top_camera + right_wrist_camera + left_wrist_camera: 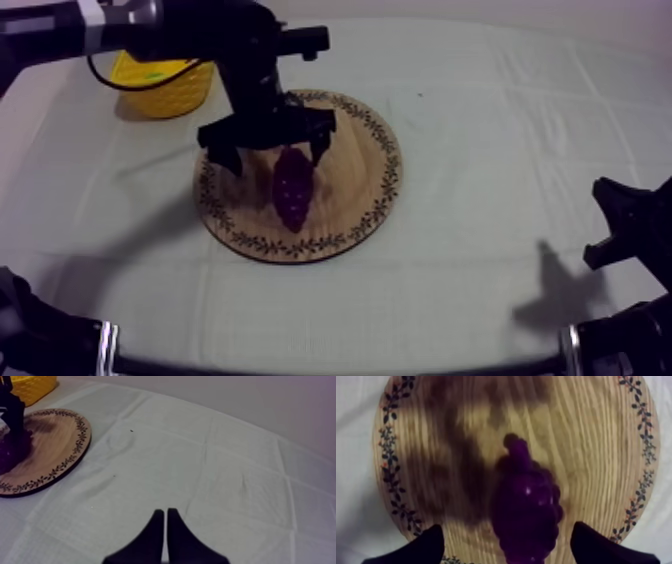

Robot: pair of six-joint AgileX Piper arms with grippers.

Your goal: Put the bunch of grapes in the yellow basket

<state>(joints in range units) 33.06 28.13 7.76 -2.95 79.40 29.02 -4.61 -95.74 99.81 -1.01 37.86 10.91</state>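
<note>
The left gripper (272, 157) has its two black fingers (423, 548) spread wide apart. They hold nothing. The bunch of grapes (528, 511) lies between them, and in the left wrist view bare wood shows on each side, between the grapes and each finger. So the fingers do not touch the grapes.

The grapes are dark purple. They lie flat on the round wooden board (355, 190), a bit to the left of its middle. The thin stem end points away from the left gripper in the left wrist view. The board has a ring of small dark leaves around its rim. A dark shadow from the arm falls on the wood beside the grapes.

The left arm comes in from the upper left of the top view and reaches down over the board. The yellow basket (165, 90) stands behind the board, near it but not touching it, under that arm.

The right gripper (166, 526) has its fingers pressed together with nothing in them. It is over the bare grey-white cloth (480, 120), well apart from the board.
</note>
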